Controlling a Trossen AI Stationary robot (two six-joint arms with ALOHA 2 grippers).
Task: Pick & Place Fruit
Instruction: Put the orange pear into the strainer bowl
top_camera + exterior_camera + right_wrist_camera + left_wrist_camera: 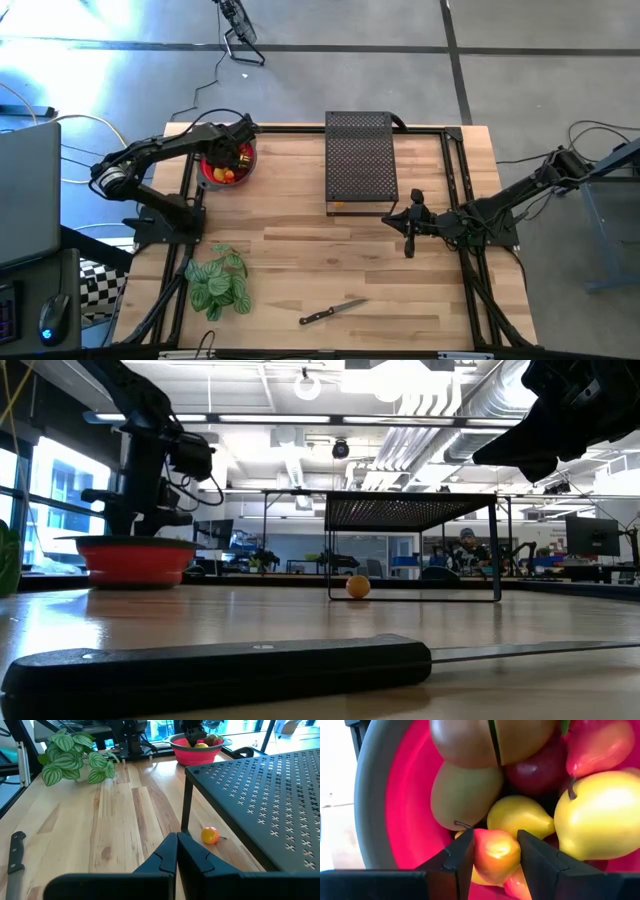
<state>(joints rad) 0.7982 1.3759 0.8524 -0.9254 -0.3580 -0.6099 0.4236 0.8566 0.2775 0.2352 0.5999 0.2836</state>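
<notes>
Left hand gripping a fruit in the red bowl

The left hand, inside the red bowl near the tabletop's far left corner, is clamped on a small orange-red fruit; open the fingers to let it go among its neighbours. The right hand waits closed near the right edge.

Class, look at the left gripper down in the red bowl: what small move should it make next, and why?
Probably open the fingers. The left gripper has its fingers closed on a small orange-red fruit inside the red bowl, with other fruit crowded close around, so letting go now would leave it in the bowl with them.
</notes>
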